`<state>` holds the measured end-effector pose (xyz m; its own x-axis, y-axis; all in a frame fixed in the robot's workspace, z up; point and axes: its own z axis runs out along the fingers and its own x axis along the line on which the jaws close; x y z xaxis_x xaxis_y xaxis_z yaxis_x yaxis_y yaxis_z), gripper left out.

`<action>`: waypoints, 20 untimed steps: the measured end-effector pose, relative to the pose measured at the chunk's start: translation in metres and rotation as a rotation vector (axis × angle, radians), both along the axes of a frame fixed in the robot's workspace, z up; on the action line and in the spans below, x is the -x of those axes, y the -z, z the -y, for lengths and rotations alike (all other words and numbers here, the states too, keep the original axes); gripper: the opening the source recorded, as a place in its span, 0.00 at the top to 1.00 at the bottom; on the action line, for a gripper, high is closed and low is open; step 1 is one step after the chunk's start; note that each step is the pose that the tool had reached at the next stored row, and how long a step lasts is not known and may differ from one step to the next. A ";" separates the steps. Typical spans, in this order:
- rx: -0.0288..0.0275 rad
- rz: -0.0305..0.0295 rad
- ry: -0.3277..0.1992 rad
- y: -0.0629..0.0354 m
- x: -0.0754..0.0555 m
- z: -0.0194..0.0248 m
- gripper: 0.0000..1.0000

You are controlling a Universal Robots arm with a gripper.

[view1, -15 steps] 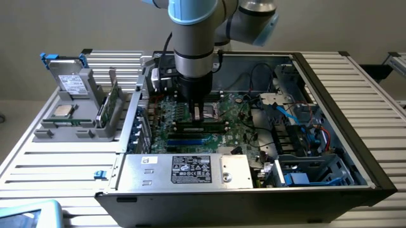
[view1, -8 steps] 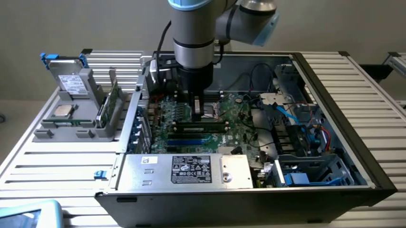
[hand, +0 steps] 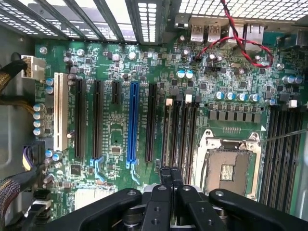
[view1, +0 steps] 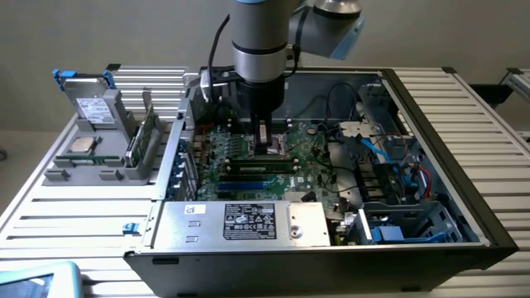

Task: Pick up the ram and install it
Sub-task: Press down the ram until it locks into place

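While the arm hangs over the motherboard (view1: 248, 167), its shut gripper (view1: 267, 141) holds nothing, fingertips pressing just above the ram (view1: 263, 165), which lies seated in a slot, long axis running across beneath them.

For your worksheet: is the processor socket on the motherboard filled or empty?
Empty. In the wrist view the socket shows bare contacts inside its metal frame, with no chip seated.

arm (view1: 260, 37) cut off by the exterior view's top edge.
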<state>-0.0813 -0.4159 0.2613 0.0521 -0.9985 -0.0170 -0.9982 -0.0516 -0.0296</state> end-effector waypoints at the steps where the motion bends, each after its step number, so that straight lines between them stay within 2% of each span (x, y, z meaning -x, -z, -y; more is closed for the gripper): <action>1: -0.0003 0.0001 0.000 -0.0010 -0.001 0.0000 0.89; 20: -0.0013 0.0000 0.000 -0.0023 -0.004 0.0005 0.89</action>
<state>-0.0770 -0.4164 0.2636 0.0521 -0.9985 -0.0183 -0.9982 -0.0516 -0.0297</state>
